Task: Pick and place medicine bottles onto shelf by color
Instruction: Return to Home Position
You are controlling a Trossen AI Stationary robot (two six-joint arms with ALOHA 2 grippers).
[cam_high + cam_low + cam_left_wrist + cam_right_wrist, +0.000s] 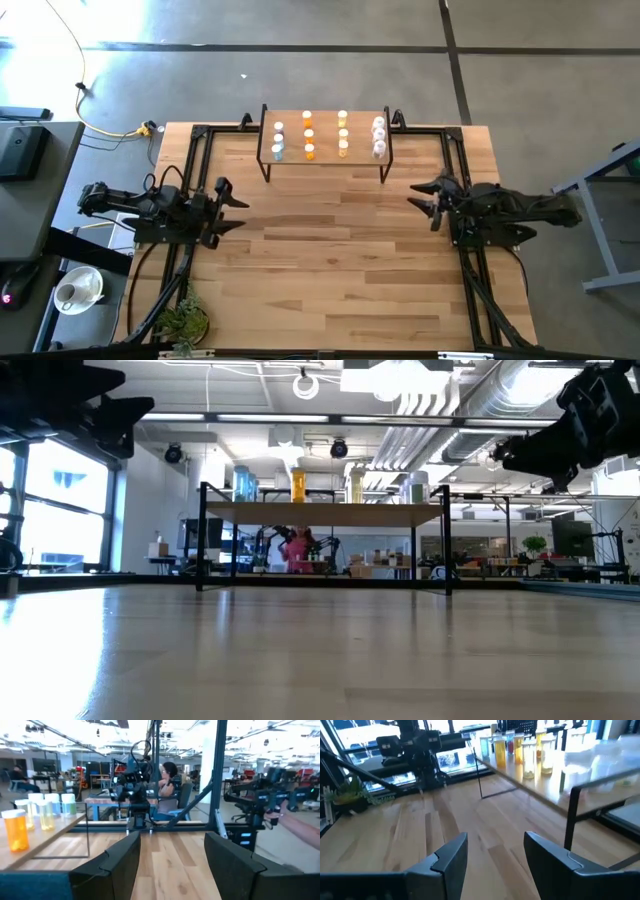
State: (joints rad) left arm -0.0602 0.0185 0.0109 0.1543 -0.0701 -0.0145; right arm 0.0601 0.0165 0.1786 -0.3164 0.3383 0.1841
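The shelf (pixel 325 165) stands at the table's far middle on thin black legs. Several medicine bottles stand upright on its top in columns by colour: pale blue (pixel 278 140), orange (pixel 308 137), yellow (pixel 343 135) and pinkish-white (pixel 379 138). They also show in the low view (pixel 298 485) and in both wrist views (pixel 15 831) (pixel 520 750). My left gripper (pixel 238 208) is at the table's left side and my right gripper (pixel 420 197) at its right side. Both are raised, open and hold nothing, pointing toward each other across the table.
Black frame rails (pixel 195 165) run along the table's left, right and far sides. A small plant (pixel 185 322) sits at the near left corner. Bare wooden tabletop (pixel 330 250) lies between the arms, in front of the shelf. People sit in the room beyond (pixel 167 775).
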